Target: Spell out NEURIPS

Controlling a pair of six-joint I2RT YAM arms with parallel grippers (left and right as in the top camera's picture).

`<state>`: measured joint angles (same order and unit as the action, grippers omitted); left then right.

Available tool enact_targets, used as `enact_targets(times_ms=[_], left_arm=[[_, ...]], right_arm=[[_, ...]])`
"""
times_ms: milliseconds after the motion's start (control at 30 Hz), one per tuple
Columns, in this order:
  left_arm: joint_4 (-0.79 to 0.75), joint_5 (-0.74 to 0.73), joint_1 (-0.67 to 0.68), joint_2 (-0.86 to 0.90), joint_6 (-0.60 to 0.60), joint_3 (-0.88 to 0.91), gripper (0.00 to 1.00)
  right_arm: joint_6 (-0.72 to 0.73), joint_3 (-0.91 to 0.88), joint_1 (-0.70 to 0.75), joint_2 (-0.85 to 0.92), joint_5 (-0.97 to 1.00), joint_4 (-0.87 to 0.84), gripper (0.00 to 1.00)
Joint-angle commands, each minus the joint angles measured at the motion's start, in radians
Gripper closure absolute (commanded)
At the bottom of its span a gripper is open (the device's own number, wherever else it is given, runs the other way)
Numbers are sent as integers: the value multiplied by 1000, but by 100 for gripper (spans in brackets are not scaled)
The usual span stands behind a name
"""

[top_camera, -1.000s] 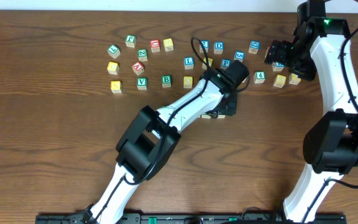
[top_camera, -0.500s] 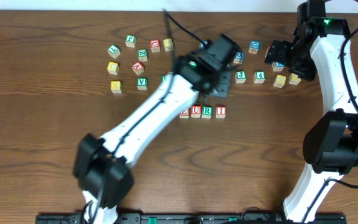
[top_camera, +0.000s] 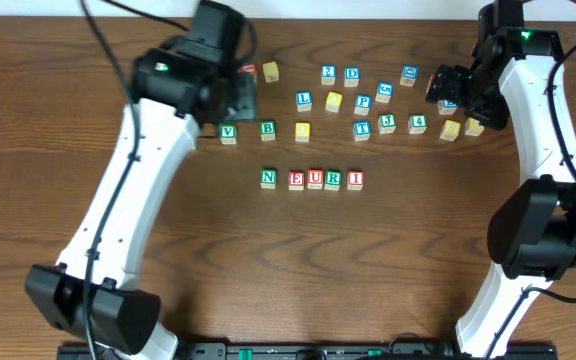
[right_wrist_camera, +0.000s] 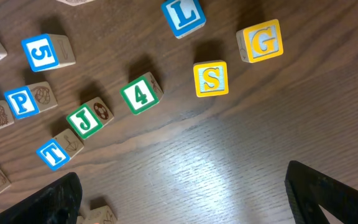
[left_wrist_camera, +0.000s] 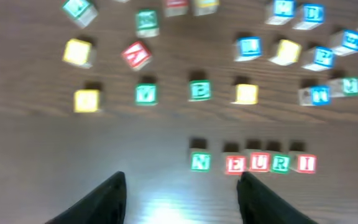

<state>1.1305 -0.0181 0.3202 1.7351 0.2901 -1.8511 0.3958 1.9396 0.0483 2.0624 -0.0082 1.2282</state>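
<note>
Evidently nothing in either: left hand [left_wrist_camera: 182, 190] perhaps half open, right hand [right_wrist_camera: 180, 186] wide open.

Green V cube [top_camera: 228, 131] near green B cube [top_camera: 267, 128]; wooden table [top_camera: 388, 270].

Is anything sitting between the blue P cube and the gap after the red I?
Yes. The blue T wooden cube lies almost straight between the blue P wooden cube and the bare spot beside the red I wooden cube.

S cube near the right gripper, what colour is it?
Yellow: the S cube has a yellow frame and letter. It shows best in the right wrist view.
</note>
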Motion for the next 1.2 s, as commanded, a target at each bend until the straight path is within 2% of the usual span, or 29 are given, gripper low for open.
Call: enact_targets(times_ms=[0,100,300,367,500,600,767,900,1167], left_arm=[[38,11,-63,-8,-37,-12,41],[74,11,-113,-8,-51,-12,34],[119,11,-201,-8,-51,-12,31],[122,11,-225,-8,-51,-12,28],[122,11,-257,-8,-51,-12,26],[122,11,-268,-8,-50,-12,26],[121,11,-269,-8,-50,-12,26],[121,11,-269,-8,-50,-12,26],[118,11,-269,-8,-50,-12,26]], right_arm=[[26,-4,-11,6,-23,-16,1],[26,-3,-11,6,-29,-14,1],[2,-3,-11,6,-100,-45,1],[-28,-3,-17,6,-151,-64,4],[-34,2,-61,6,-185,-103,8],[-24,16,-115,6,-165,-125,10],[66,94,-232,7,6,-114,15],[127,130,-288,18,63,-107,20],[148,130,-333,90,92,-130,20]])
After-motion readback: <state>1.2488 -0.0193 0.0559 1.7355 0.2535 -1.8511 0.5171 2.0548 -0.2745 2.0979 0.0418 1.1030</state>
